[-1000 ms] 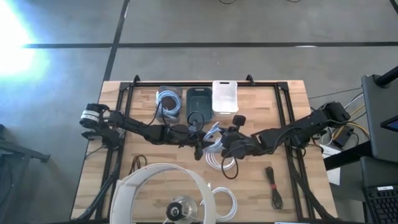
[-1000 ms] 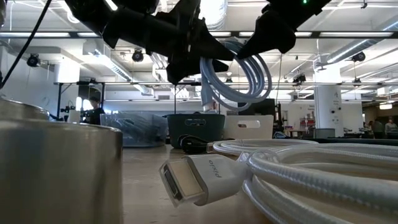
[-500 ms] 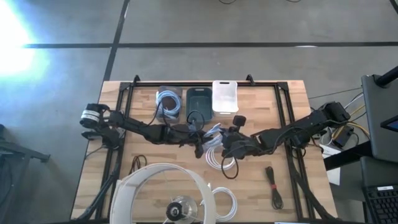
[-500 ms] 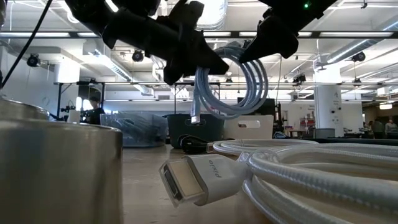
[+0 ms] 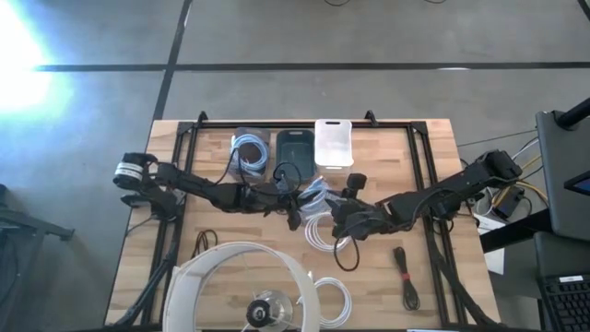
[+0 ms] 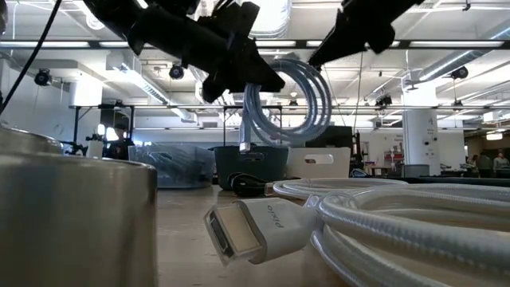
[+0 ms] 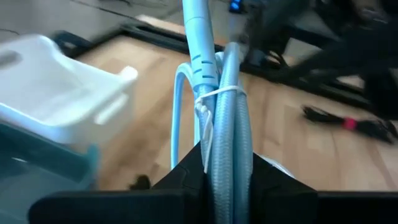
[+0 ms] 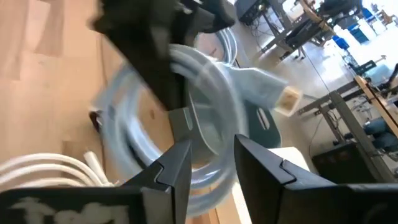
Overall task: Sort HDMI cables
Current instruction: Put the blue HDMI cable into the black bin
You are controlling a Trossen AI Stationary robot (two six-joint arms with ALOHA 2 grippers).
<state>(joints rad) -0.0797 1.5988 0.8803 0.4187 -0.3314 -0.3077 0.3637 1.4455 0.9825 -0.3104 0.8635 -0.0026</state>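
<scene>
Both arms are dark, slim and multi-jointed. Left arm (image 5: 198, 191) has a pale silver-white ring at its base end. Gripper fingers (image 8: 166, 169) are flat, black and angular.

The left arm reaches from its base at the table's nine o'clock edge in toward the centre, and the left gripper (image 5: 293, 197) hangs above the tabletop with its fingers (image 7: 186, 171) pinched tight on the tied part of a light blue cable coil (image 6: 287, 100). The right arm stretches from the three o'clock edge toward the middle, its forearm low and angled slightly toward six o'clock. The right gripper (image 5: 339, 214) sits just at the four o'clock side of the left one, its fingers (image 8: 177, 165) spread with a clear gap between them and holding nothing.
</scene>
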